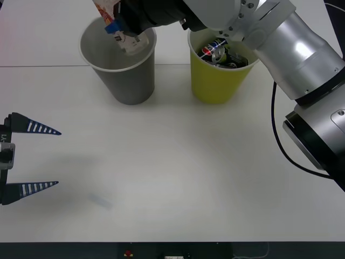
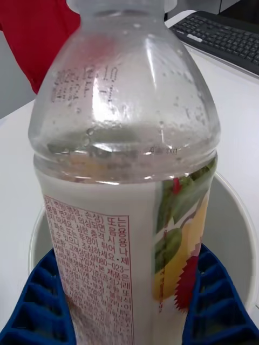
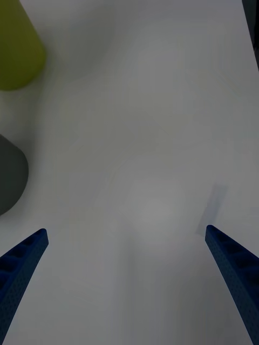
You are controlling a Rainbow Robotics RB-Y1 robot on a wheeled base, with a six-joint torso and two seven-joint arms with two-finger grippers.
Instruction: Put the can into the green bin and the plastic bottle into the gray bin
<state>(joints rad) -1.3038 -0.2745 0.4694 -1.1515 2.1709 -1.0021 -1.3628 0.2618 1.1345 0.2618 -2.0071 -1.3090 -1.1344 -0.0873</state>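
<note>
The right arm reaches across the white table (image 1: 178, 162) and its gripper (image 1: 119, 28) hangs over the mouth of the gray bin (image 1: 126, 81), its blue ribbed fingers (image 2: 218, 307) closed on the two sides of the plastic bottle (image 2: 124, 178). From the front the bottle (image 1: 125, 39) is tilted, its long axis slanting down into the bin's opening with its lower end already below the white rim. Inside the gray bin I can make out nothing else. Just beside it stands the green bin (image 1: 215, 81), holding crushed cans (image 1: 222, 55), one with a blue and red print. The left gripper (image 1: 21, 159) hangs well above the near left part of the table, well apart from both bins, fingers spread wide and holding nothing.
</note>
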